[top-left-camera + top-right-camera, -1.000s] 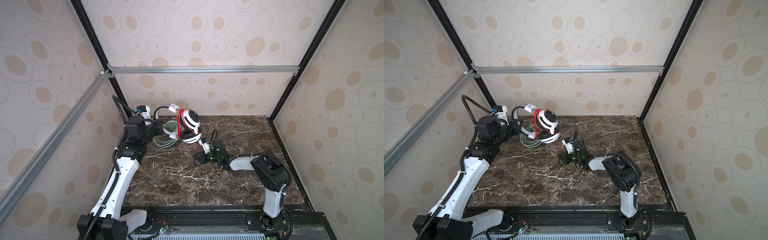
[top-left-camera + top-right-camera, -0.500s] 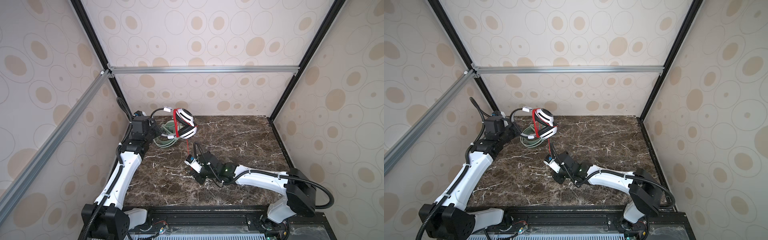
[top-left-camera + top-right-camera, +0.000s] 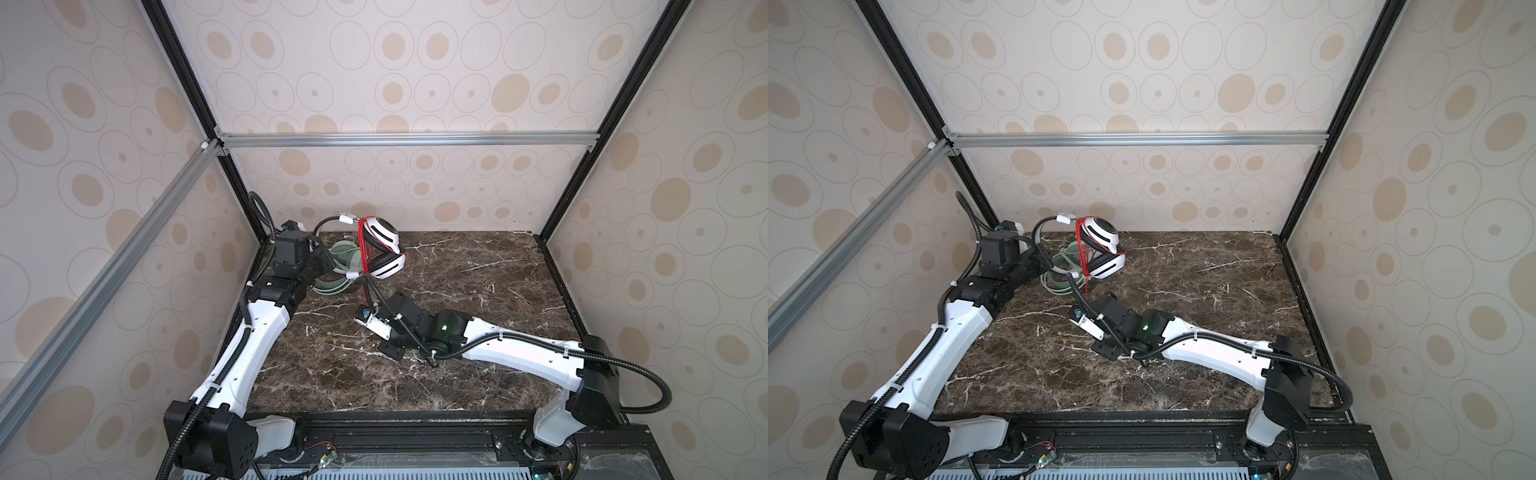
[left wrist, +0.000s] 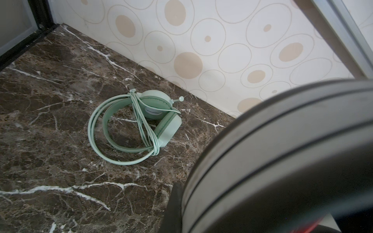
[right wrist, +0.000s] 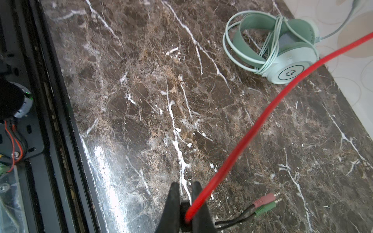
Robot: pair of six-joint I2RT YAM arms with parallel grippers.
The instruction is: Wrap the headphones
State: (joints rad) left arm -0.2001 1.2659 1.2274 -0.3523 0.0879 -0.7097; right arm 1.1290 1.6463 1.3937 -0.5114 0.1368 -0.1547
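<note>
The right gripper (image 5: 185,184) had risen toward six o'clock, and the left gripper (image 3: 323,261) had rolled the white-and-black headset (image 3: 384,249) over. The left one was clamped on its headband (image 4: 282,151), holding it aloft near eleven o'clock so wraps could pass around. The right one pinched the red cable (image 5: 252,129) taut. The mint-green headset (image 4: 167,129) lay already wrapped beneath, on the table (image 3: 478,282).

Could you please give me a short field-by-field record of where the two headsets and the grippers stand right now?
left gripper: shut on the headband of the white-and-black headset, held above the marble table
right gripper: shut on the red cable, jack plugs beside it
red cable: several turns across that headset
mint-green headset: lying on the marble table by the back wall, cable wrapped
</note>
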